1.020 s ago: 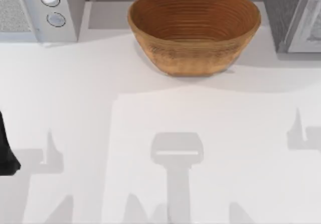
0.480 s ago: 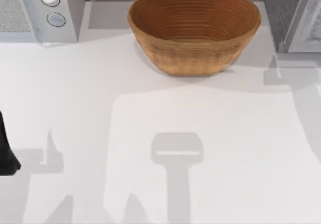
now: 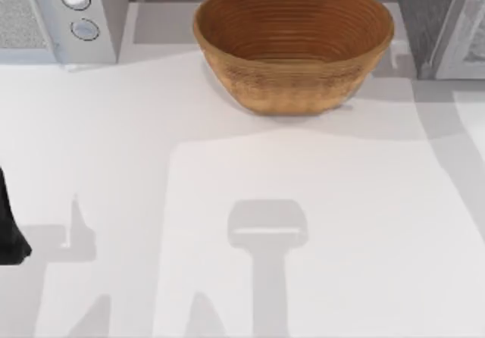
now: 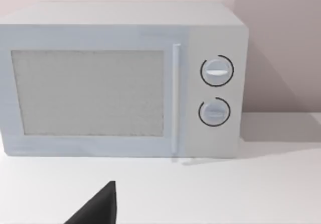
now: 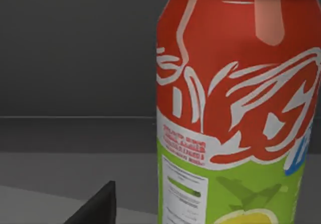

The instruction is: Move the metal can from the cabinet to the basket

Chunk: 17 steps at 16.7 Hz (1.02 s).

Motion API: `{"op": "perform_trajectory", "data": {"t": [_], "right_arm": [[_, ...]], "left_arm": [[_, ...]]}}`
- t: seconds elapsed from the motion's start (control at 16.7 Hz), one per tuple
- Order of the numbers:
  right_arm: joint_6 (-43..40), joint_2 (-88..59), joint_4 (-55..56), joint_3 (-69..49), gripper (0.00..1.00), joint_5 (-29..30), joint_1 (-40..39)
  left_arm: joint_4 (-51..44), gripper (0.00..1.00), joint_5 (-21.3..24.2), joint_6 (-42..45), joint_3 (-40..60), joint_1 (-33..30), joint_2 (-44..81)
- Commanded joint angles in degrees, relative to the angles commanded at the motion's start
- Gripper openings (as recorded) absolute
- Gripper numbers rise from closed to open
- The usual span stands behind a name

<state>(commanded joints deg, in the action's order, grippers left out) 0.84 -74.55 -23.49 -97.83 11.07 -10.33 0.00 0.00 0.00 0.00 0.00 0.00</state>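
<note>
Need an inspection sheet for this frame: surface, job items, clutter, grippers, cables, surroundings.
Surface: white table, arm shadows only.
Job's things: metal can upright inside the dark cabinet at the table's back right; basket back centre, no can inside it.
Clutter: white microwave back left, door shut.
Grippers: right gripper close to the can, a dark fingertip showing; left arm parked at the left edge.
Cables: nothing seen.
Surroundings: plain wall.

The metal can [image 5: 235, 108] and cabinet [image 3: 439, 23] are cut off by edges.
</note>
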Motion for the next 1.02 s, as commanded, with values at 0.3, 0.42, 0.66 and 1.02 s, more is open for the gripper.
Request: {"op": "perform_trajectory", "data": {"t": [0.3, 0.42, 0.66, 1.02], "right_arm": [[0.1, -1.5, -0.4, -2.0, 1.0, 0.2, -0.2], [0.1, -1.3, -0.3, -1.8, 1.0, 0.1, 0.0], [-0.1, -1.6, 0.6, -1.3, 1.0, 0.4, -0.1], [-0.1, -1.6, 1.5, -1.0, 1.0, 0.6, -0.1]], "left_arm": [[0.0, 1.0, 0.0, 0.0, 0.0, 0.0, 0.0], [0.0, 1.0, 0.0, 0.0, 0.0, 0.0, 0.0], [0.0, 1.0, 0.0, 0.0, 0.0, 0.0, 0.0], [0.0, 1.0, 0.0, 0.0, 0.0, 0.0, 0.0]]}}
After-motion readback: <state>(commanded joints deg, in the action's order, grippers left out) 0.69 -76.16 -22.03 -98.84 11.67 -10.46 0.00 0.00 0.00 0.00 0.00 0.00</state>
